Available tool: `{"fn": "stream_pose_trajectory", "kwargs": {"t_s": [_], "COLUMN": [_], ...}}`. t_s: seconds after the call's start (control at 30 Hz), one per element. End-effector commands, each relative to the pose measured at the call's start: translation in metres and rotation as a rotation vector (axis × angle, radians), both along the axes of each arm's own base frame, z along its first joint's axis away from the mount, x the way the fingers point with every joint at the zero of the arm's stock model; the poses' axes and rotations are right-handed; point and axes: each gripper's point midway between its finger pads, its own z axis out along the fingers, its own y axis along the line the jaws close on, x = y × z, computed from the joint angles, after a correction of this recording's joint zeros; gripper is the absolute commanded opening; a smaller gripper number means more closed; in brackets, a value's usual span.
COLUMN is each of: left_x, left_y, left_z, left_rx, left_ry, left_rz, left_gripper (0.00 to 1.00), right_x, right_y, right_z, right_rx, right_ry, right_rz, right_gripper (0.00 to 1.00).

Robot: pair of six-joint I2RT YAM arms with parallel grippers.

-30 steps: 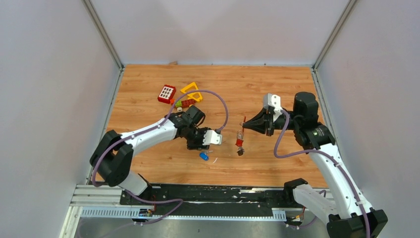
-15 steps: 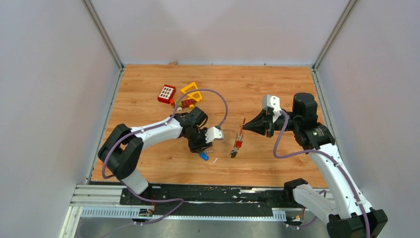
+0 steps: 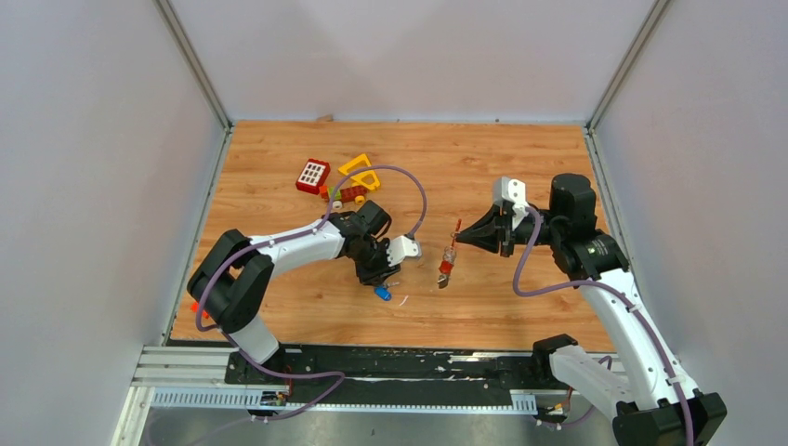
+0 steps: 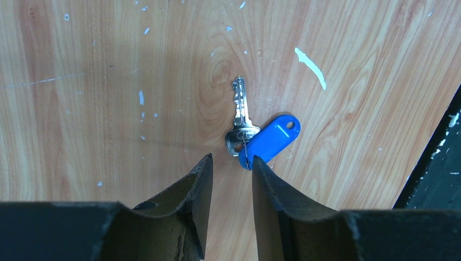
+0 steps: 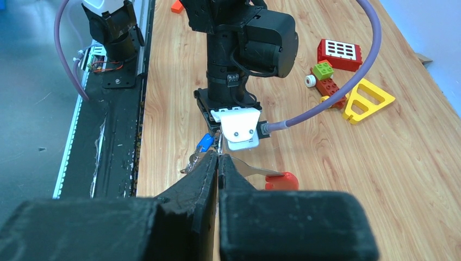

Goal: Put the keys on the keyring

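Your left tool (image 4: 232,161) stands with its jaws parted and nothing between them, just short of the blue key (image 4: 270,140). The key lies flat on the counter (image 4: 81,109) at the centre of the left wrist view, its silver blade pointing to the top of the frame. One fingertip (image 4: 260,168) overlaps the lower end of the blue tag, but you cannot tell whether it touches.

From above, the key (image 3: 382,293) is only a blue speck below the tool (image 3: 378,277), and its blade is too small to make out.

Your right tool (image 5: 218,161) is clamped tight on the keyring (image 3: 447,262), which dangles right of centre in the top view. Its own body fills the bottom of the right wrist view and hides what part it pinches. A red piece (image 5: 281,181) pokes out beside the fingers, and you cannot tell whether it is clip or key.

Compared with a second ago, the left tool has closed in on the key and the left arm's elbow has swung rightward. The keyring has also swung and now hangs slanted toward the lower left.

The yellow frame (image 3: 361,171) and the red button block (image 3: 313,174) sit at upper left.
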Motion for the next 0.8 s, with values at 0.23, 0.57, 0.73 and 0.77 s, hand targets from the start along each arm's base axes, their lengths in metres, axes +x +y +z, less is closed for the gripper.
{"fn": "stream_pose_trajectory", "kwargs": {"t_s": [0.23,0.57,0.73,0.77], "left_x": [0.0,-0.003,-0.004,-0.004], "left_y": [-0.008,-0.004,-0.004,-0.004], "left_z": [0.001,-0.007,-0.007,-0.008], "left_rx": [-0.029,-0.011,-0.008,-0.007], "left_ry": [0.011,0.021,0.024,0.023], "left_rz": [0.0,-0.004,-0.006,-0.006], "left_gripper": [0.39,0.37,0.33,0.33], "right_x": [-0.004,-0.004,-0.004,-0.004], "right_y": [0.0,0.001,0.001,0.001], "right_z": [0.007,0.005,0.005,0.005], "right_rx": [0.017,0.015,0.015,0.014], "right_ry": [-0.05,-0.041,-0.041,-0.039], "right_rz": [0.031,0.032,0.036,0.036], "right_gripper": [0.0,0.0,0.0,0.0]}}
